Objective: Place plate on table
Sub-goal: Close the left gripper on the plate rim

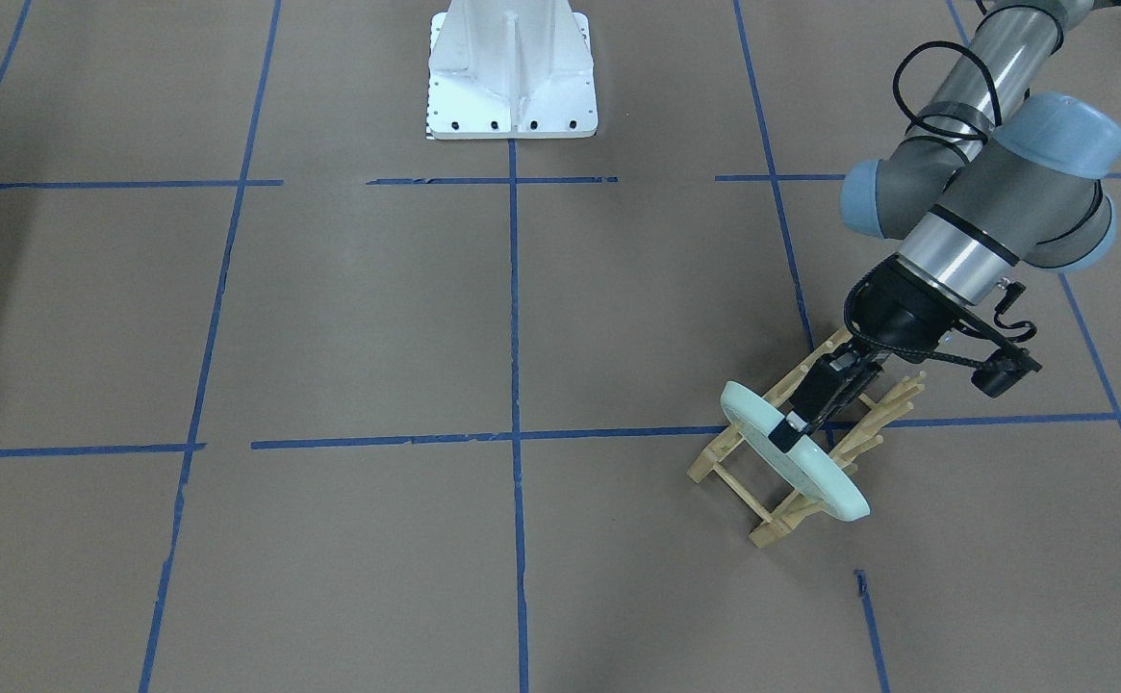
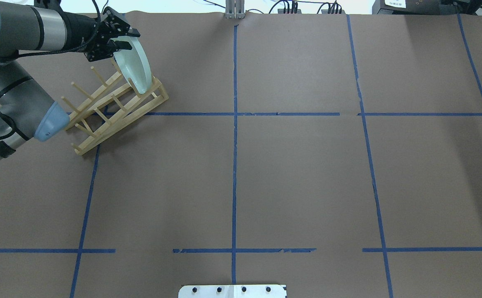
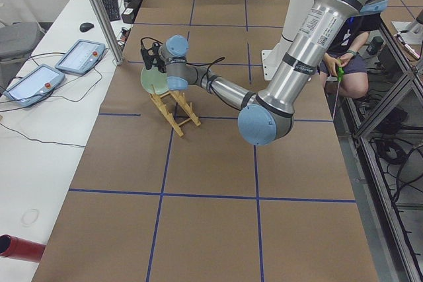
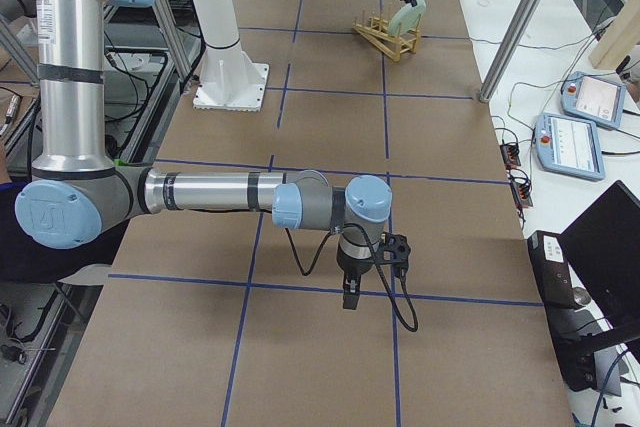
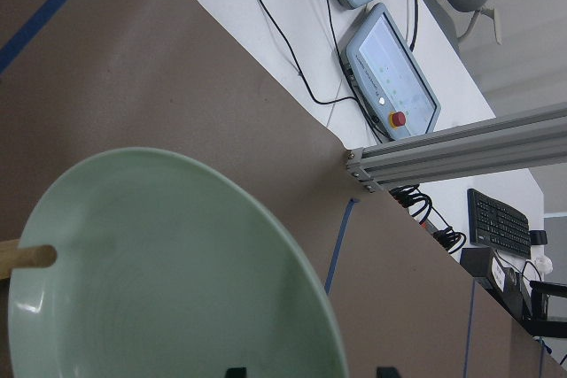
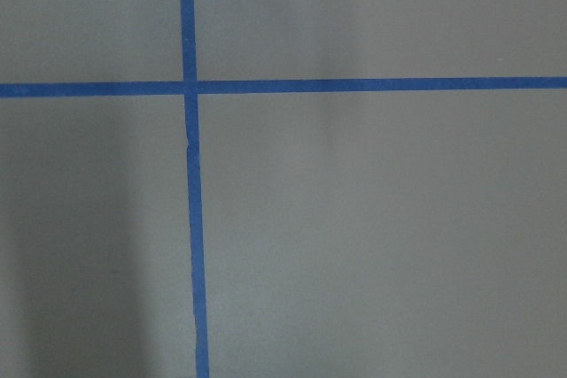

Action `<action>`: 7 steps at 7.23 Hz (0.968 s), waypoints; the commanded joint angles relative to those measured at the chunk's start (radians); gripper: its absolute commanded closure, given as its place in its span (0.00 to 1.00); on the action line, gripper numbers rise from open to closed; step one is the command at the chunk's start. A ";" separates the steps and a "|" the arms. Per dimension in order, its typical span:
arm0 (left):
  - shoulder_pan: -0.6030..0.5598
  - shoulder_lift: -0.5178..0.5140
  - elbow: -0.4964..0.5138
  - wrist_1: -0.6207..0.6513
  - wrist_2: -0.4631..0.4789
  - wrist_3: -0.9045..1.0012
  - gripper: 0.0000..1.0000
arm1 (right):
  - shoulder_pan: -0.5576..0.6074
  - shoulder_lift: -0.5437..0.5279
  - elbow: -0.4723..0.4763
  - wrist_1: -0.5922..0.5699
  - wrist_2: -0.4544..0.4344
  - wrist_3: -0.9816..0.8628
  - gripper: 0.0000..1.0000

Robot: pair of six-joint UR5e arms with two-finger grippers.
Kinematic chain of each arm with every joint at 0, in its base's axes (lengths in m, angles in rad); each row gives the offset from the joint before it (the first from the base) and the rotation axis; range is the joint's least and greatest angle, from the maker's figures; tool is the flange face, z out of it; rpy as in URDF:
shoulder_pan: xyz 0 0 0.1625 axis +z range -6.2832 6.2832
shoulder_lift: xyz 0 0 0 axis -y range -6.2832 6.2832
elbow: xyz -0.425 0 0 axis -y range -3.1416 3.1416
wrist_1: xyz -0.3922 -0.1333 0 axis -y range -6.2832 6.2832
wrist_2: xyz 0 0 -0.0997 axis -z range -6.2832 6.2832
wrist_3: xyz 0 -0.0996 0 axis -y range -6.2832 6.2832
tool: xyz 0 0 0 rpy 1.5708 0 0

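Observation:
The pale mint-green plate (image 1: 815,476) stands on edge in the light wooden peg rack (image 1: 774,525) on the brown table (image 1: 377,308), near its far edge in the overhead view (image 2: 138,68). My left gripper (image 1: 791,428) is at the plate's top rim (image 2: 125,39). In the left wrist view the plate (image 5: 159,272) fills the lower left and its rim runs between the two spread fingertips, so the gripper (image 5: 310,371) looks open around the rim. My right gripper (image 4: 348,299) points down just above bare table far from the rack; I cannot tell whether it is open or shut.
The white bolted base (image 1: 512,77) stands at the robot's side of the table. A rack peg (image 5: 22,257) leans against the plate's face. Operator tablets (image 3: 30,80) and cables lie on the white bench beyond the table's far edge.

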 commanded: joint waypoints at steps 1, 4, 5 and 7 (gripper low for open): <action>-0.006 0.008 -0.004 -0.068 -0.006 -0.030 1.00 | -0.001 0.000 0.000 0.000 0.000 -0.001 0.00; -0.020 0.048 -0.009 -0.245 -0.003 -0.151 1.00 | 0.000 0.000 0.000 0.000 0.000 0.001 0.00; -0.026 0.065 -0.009 -0.301 -0.001 -0.188 1.00 | -0.001 0.000 0.000 -0.001 0.000 -0.001 0.00; -0.101 0.062 -0.034 -0.308 -0.009 -0.226 1.00 | 0.000 0.000 0.000 0.000 0.000 -0.001 0.00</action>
